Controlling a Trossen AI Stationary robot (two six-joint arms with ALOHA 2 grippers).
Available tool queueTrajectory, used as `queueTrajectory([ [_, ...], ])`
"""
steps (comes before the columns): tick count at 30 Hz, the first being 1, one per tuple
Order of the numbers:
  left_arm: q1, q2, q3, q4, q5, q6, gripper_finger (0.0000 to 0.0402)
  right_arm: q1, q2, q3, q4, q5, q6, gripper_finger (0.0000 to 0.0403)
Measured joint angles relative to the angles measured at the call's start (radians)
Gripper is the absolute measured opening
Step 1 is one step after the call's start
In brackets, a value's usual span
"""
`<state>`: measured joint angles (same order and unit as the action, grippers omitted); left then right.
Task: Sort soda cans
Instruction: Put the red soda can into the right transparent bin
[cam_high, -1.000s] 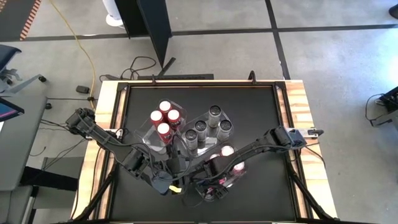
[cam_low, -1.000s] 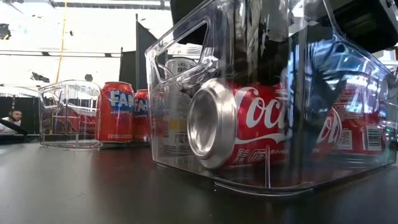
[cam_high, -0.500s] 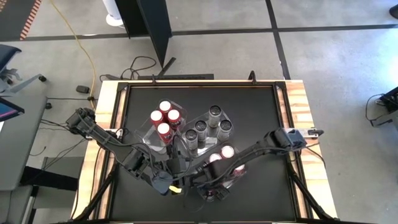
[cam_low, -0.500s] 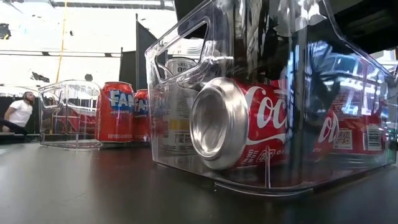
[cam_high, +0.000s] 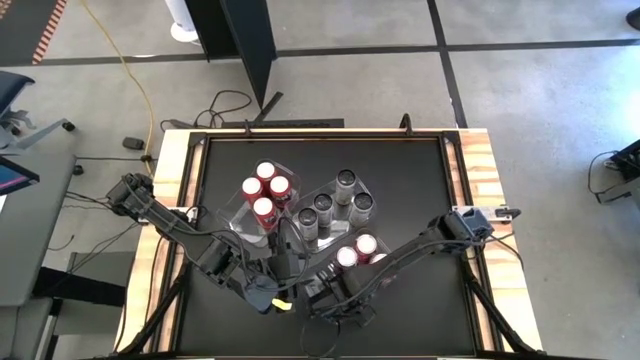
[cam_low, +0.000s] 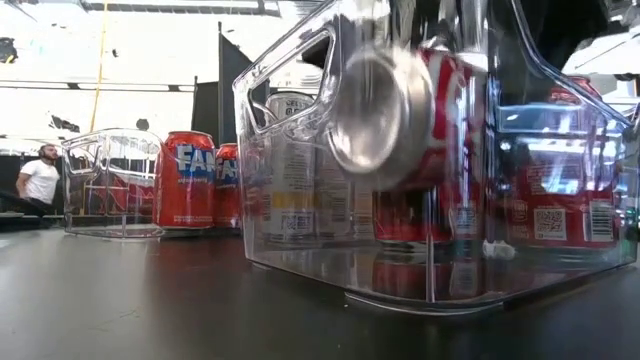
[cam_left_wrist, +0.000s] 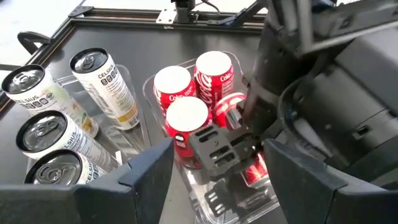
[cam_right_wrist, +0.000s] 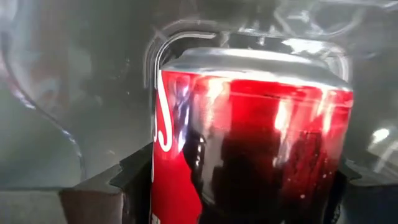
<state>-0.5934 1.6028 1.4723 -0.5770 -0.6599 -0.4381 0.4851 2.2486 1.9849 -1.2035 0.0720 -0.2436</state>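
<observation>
now off the tray (cam_low: 300, 275) floor, red can (cam_low: 400, 115) clamped in right tool (cam_right_wrist: 205, 180).

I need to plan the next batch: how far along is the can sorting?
Done: four red-topped cans and four silver-grey cans stand in separate clear plastic trays; more red cola cans stand in a third tray. In hand: the right end effector grips a tilted red cola can above that tray's floor. Left: setting it upright; no loose cans show on the black table. The left end effector waits open.
</observation>
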Motion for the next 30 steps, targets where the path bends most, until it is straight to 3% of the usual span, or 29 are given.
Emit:
queueTrajectory([
  [17, -0.011, 0.000, 0.000, -0.064, -0.004, -0.068, 0.0245, 0.055, -0.003, 0.172, -0.223, 0.194, 0.067, 0.0301],
  [25, -0.078, 0.000, 0.000, -0.151, -0.099, -0.238, 0.0245, 0.076, -0.003, 0.250, -0.315, 0.320, 0.113, 0.0301],
  [30, -0.133, 0.000, -0.037, -0.059, -0.241, -0.265, 0.0246, 0.086, -0.004, 0.317, -0.368, 0.410, 0.147, 0.0301],
])
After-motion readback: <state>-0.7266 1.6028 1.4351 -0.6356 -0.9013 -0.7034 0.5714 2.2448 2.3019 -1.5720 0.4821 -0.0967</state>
